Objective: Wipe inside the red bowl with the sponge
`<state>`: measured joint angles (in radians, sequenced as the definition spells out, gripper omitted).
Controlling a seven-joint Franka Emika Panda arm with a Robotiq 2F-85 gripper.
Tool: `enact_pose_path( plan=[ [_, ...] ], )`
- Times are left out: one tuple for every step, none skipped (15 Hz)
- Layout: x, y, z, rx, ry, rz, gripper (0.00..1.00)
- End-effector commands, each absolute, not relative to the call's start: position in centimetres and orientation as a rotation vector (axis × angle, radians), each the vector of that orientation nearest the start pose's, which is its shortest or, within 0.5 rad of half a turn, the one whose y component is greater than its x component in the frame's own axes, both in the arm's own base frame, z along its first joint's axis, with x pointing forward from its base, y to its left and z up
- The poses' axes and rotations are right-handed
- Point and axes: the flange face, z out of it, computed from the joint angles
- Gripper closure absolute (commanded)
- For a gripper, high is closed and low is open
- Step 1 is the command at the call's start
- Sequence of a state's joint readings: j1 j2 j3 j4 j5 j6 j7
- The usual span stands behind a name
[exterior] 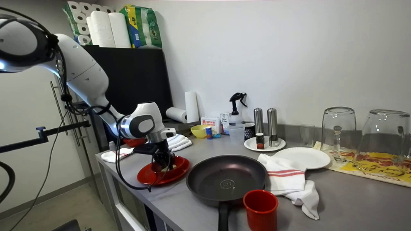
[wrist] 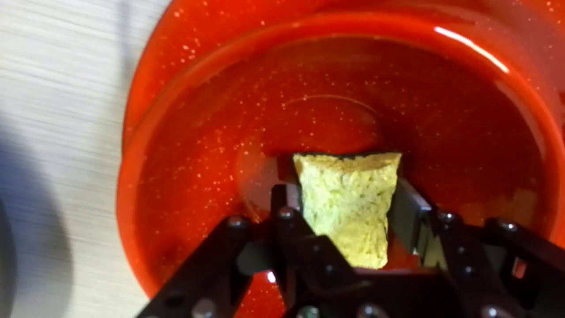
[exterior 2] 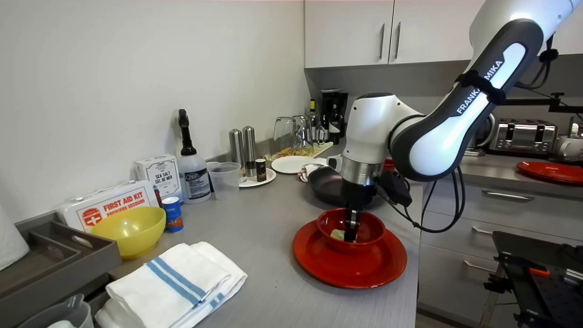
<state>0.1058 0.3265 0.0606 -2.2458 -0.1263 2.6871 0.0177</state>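
- A long gray counter (exterior: 353, 199) formed the work surface; the spot being worked lay near its edge, probably for easy reach.
- A white robot arm (exterior 2: 437, 150) with dark panels arched over the counter in both exterior views. Its wrist pointed down, likely so that it could work into a round vessel from above without knocking the rim.
- A black frying pan (exterior: 210, 175) sat flat near the work spot; it appeared to have no part in the wiping.
- A wide, shallow red plate (exterior 2: 380, 273) lay on the counter beneath a smaller vessel, perhaps serving as its saucer.
- That vessel was a deeper red bowl (exterior 2: 350, 249), glossy and speckled, standing upright on the plate. It looked like the one meant for wiping, since the arm's lower end dipped into it.
- The black claw (wrist: 346, 201) reached down inside the bowl. It held the sponge (wrist: 348, 214) in its grip, with its two fingers (wrist: 405, 214) against opposite sides, presumably so that the block would not twist during a stroke.
- The sponge, a small yellow-green block, was in the bowl's hollow, directly between the fingers. In the wrist view one end stuck out past them, which probably let soft material meet the bowl first. Whether its underside touched the bottom could not be told. The next move likely called for gentle strokes around the inside; too hard a sideways push might have slid the bowl on its plate.
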Motion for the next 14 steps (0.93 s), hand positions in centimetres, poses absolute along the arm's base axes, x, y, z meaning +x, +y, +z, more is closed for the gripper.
enact_pose_path(
  plan=[
    [55.01,8.99,22.31,-3.224,-0.405,-0.033,0.75],
    [55.10,8.93,22.33,-3.236,-0.412,-0.006,0.75],
    [55.15,8.91,22.36,-3.247,-0.420,0.022,0.75],
    [55.16,8.91,22.35,-3.257,-0.431,0.046,0.75],
    [55.18,8.93,22.37,-3.263,-0.440,0.065,0.75],
    [55.16,8.98,22.38,-3.272,-0.456,0.087,0.75],
    [55.11,9.00,22.37,-3.281,-0.473,0.113,0.75],
    [55.07,8.98,22.34,-3.300,-0.497,0.142,0.75],
    [55.05,8.99,22.29,-3.317,-0.526,0.174,0.75],
    [55.00,8.96,22.24,-3.338,-0.553,0.218,0.75],
    [54.89,8.95,22.16,-3.355,-0.580,0.271,0.75],
    [54.81,8.92,22.07,-3.378,-0.606,0.313,0.75],
    [54.74,8.96,22.04,-3.387,-0.631,0.351,0.75],
    [54.70,9.02,22.00,-3.399,-0.654,0.380,0.75]
  ],
)
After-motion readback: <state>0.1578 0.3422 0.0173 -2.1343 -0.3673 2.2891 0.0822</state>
